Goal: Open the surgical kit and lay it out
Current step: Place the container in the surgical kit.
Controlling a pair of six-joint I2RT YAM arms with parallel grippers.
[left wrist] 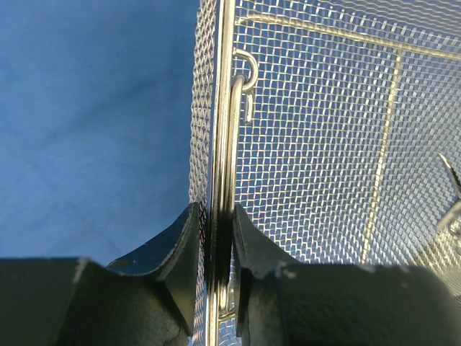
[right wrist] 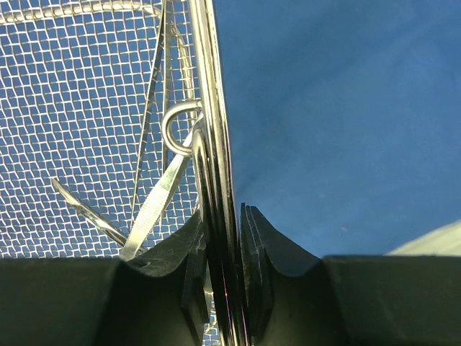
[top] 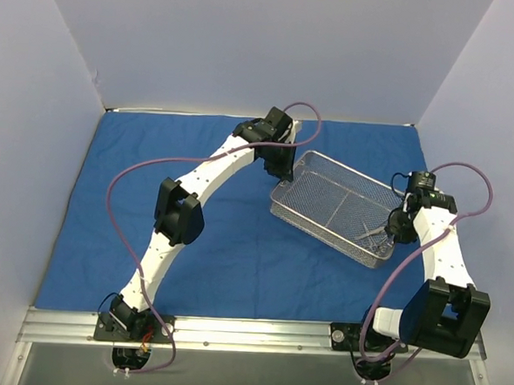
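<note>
The wire-mesh tray [top: 320, 231] lies right of centre on the blue cloth [top: 235, 261]. The left tool [top: 281, 163] pinches its left end rim and the right tool [top: 401, 226] its right end rim, beside the instruments [top: 372, 234].

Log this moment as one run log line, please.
left gripper: shut on wire-mesh tray end rim | right gripper: shut on opposite end rim | instruments: inside tray near right gripper | blue cloth: spread under tray
</note>
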